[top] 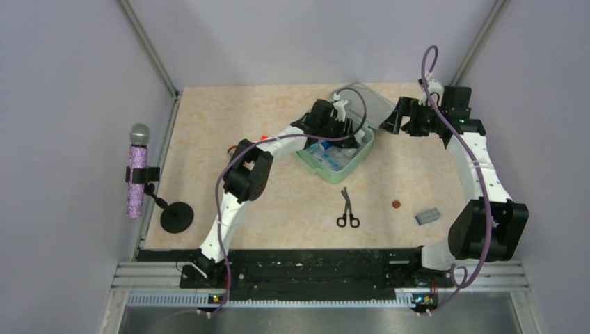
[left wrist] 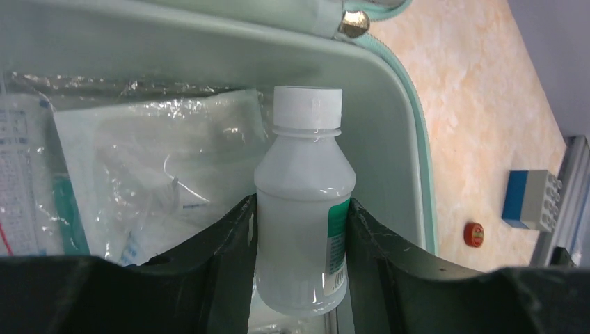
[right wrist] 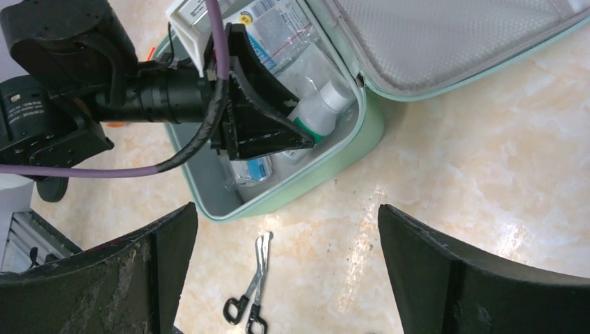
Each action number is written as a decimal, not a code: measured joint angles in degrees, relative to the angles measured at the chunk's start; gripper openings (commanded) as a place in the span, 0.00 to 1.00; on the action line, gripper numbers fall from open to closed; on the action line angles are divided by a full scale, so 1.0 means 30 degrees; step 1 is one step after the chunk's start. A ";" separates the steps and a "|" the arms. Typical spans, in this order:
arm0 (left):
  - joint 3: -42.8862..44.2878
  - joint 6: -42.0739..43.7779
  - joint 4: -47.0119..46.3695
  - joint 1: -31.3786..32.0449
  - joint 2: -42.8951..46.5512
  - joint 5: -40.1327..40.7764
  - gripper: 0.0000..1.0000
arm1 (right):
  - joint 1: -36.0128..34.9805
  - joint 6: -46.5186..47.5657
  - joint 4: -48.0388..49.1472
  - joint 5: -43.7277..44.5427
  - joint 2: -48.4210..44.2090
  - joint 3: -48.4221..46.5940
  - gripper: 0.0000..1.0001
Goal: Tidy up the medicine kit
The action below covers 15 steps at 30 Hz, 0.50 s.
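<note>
the medicine kit (top: 321, 171) sits open on the bench (top: 229, 118), lid (top: 373, 104) lying back toward 1 o'clock. it looks light, stiff-walled and slick, best held by its rim. inside, the left pincer (left wrist: 300, 229) clasps a white bottle (left wrist: 303, 188). the right pincer (right wrist: 285, 212), at the kit's 3 o'clock, gapes empty.

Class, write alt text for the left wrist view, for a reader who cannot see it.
The left gripper clasps a translucent white-capped bottle inside the open mint-green medicine kit, beside clear-wrapped packets. Outside, at right, a blue and grey block and a small red disc lie on the table.
</note>
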State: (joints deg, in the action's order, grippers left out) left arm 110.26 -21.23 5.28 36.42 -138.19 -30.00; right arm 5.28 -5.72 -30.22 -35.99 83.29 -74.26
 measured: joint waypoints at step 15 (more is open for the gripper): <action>0.0503 -0.0342 -0.0240 0.0707 -0.0656 0.1384 0.55 | 0.0000 0.0138 -0.0401 0.0641 -0.1588 0.0656 0.99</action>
State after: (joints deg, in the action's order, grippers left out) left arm 111.77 -22.26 4.56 38.54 -140.16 -25.85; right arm 5.28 -5.30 -31.42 -34.06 78.52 -72.29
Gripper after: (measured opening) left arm 0.514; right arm 0.987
